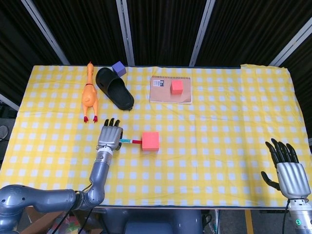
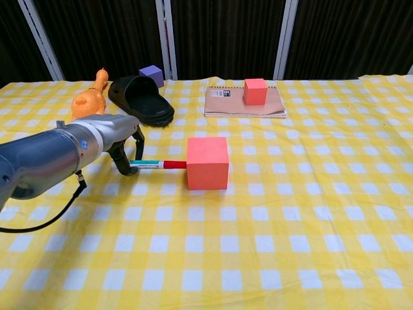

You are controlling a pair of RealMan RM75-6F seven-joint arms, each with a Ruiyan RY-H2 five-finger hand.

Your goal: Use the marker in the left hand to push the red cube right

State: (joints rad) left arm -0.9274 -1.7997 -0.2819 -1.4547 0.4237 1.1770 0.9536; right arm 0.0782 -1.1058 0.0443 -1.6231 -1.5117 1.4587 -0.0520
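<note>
The red cube [image 1: 150, 141] [image 2: 208, 162] sits on the yellow checked cloth left of the table's middle. My left hand [image 1: 109, 136] [image 2: 122, 143] grips a marker [image 1: 127, 142] [image 2: 157, 165] with a teal body and red cap. The marker lies level, and its red tip touches the cube's left face. My right hand [image 1: 287, 170] hovers at the front right corner with fingers spread and nothing in it; only the head view shows it.
A second, smaller red cube [image 1: 177, 87] [image 2: 255, 91] stands on a notebook [image 1: 170, 89] [image 2: 245, 103] at the back. A black slipper [image 1: 115, 88] [image 2: 140, 99], a purple cube [image 1: 118, 68] [image 2: 151, 75] and a rubber chicken [image 1: 89, 92] [image 2: 90, 95] lie at the back left.
</note>
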